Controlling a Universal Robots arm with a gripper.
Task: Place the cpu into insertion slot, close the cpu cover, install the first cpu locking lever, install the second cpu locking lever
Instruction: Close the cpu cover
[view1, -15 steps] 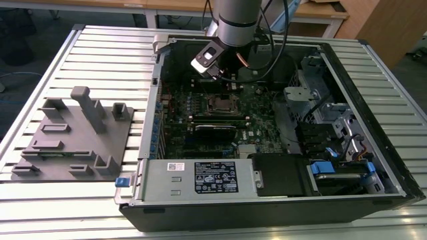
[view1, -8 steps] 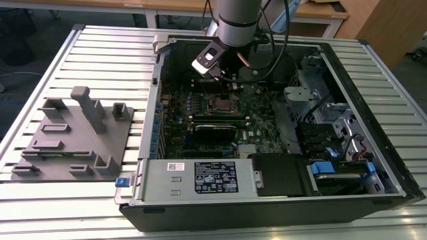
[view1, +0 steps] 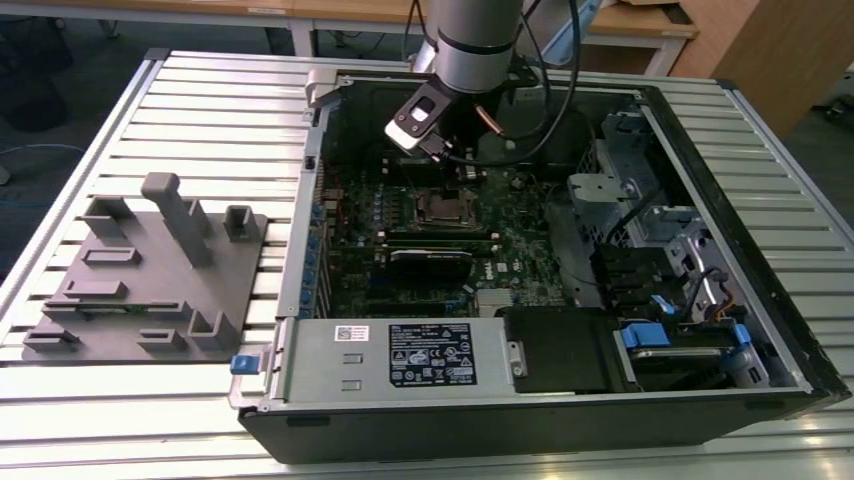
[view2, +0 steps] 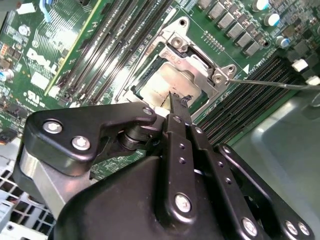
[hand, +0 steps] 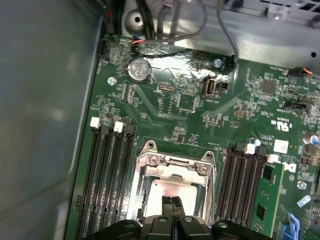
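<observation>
The insertion slot (hand: 150, 165) sits mid-motherboard, and in the exterior view it lies just below my gripper (view1: 445, 152). The cpu (hand: 161, 190), silver-tan, lies flat inside it. The cpu cover (hand: 176, 168) lies down around the chip, its window showing the metal top (view2: 159, 86). In both wrist views my gripper (hand: 172, 202) is shut, its fingertips (view2: 176, 101) pressed together right over the cpu's near edge with nothing between them. A thin locking lever (view2: 272, 83) sticks out sideways from the socket corner.
Long black memory slots (hand: 107, 175) flank the socket on both sides. A black card (view1: 430, 262) and the power supply (view1: 400, 355) lie nearer the case front, the drive cage (view1: 627, 190) at the exterior view's right. A grey fixture block (view1: 147, 270) stands on the table.
</observation>
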